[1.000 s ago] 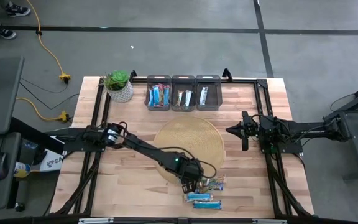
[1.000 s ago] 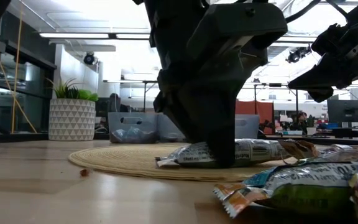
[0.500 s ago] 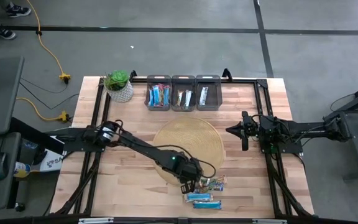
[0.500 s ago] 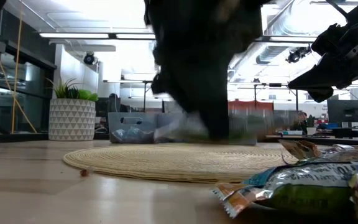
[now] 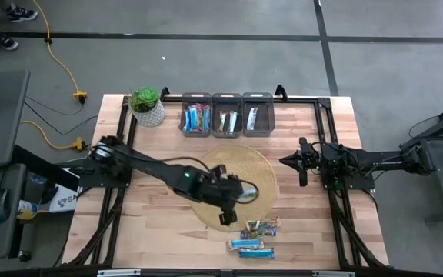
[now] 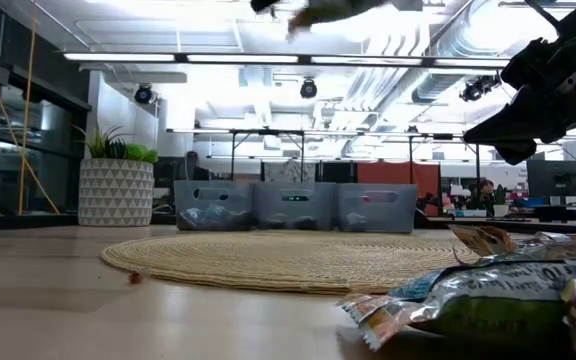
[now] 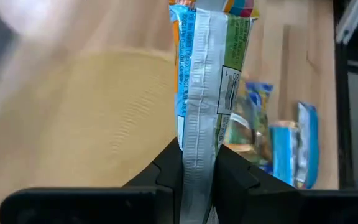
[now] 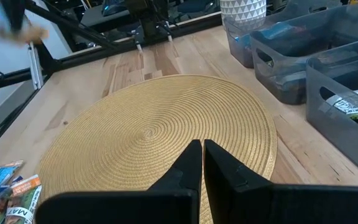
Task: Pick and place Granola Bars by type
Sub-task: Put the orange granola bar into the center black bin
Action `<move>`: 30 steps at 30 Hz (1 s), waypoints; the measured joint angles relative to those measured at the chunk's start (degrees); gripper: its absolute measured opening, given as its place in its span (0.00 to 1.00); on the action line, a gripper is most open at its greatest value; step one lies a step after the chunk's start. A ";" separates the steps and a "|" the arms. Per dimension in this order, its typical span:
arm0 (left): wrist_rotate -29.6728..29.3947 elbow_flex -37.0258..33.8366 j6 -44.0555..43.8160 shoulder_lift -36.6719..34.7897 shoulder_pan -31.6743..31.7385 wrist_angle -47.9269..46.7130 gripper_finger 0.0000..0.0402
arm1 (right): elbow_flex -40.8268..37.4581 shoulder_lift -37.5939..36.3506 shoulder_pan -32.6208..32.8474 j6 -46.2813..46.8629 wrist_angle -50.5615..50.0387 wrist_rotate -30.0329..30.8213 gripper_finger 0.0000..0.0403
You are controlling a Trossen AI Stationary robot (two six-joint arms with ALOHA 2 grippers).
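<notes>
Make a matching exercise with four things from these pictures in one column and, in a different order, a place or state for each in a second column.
Things:
1. left gripper
2. right gripper
3. potted plant
4. three grey bins

Places or states:
A. in a row at the table's far edge
B. at the table's far left corner
C. jaws shut, empty, at the table's right side
D. above the woven mat, shut on a granola bar

Pairs: 1-D, 2-C, 3-B, 4-A

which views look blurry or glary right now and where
Low view: ceiling lights glare, and the near granola bars at bottom right are out of focus. Left wrist view: the woven mat is smeared, while the bar clamped in the left gripper stays sharp. High view: even light.
</notes>
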 joint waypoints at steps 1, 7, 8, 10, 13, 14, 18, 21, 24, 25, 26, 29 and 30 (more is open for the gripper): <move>-1.28 0.00 0.43 -1.42 0.00 -0.85 0.14 | 0.00 0.02 -0.01 0.00 0.02 0.02 0.00; -10.42 0.00 1.03 -9.24 0.00 -4.86 0.14 | -0.01 -0.04 -0.02 -0.01 0.08 0.00 0.00; -11.50 0.00 1.63 -10.45 0.14 -5.17 0.14 | 0.00 0.02 0.00 -0.01 0.26 0.02 0.00; -12.10 0.00 2.48 -12.81 0.88 -5.23 0.14 | -0.02 -0.09 -0.02 0.00 -0.02 0.00 0.00; -9.04 0.00 4.85 -15.79 2.42 -3.12 0.14 | -0.02 0.00 -0.02 -0.02 0.01 0.01 0.00; -6.60 0.00 6.10 -16.67 3.11 -1.42 0.14 | -0.02 0.00 -0.01 -0.01 0.02 0.00 0.00; 7.70 0.02 10.46 -19.40 6.52 7.40 0.14 | -0.02 0.00 -0.01 -0.01 0.02 0.00 0.00; 19.34 0.11 12.31 -20.11 9.31 13.84 0.14 | -0.02 0.00 -0.02 0.00 -0.02 0.00 0.00; 26.96 0.04 13.24 -20.55 11.81 18.16 0.14 | -0.02 -0.08 -0.01 -0.01 -0.11 0.00 0.00; 28.00 0.13 13.40 -20.63 12.49 18.69 0.14 | -0.02 -0.03 -0.01 -0.02 -0.13 0.01 0.00; 28.69 0.13 13.70 -20.71 13.13 18.75 0.14 | -0.02 0.00 -0.01 -0.01 0.04 0.02 0.00; 30.22 0.07 14.60 -20.79 14.99 19.31 0.14 | -0.02 0.02 0.00 -0.01 0.02 0.02 0.00; 30.80 0.07 14.90 -20.84 15.66 19.55 0.14 | -0.02 0.00 -0.02 0.00 -0.01 0.01 0.00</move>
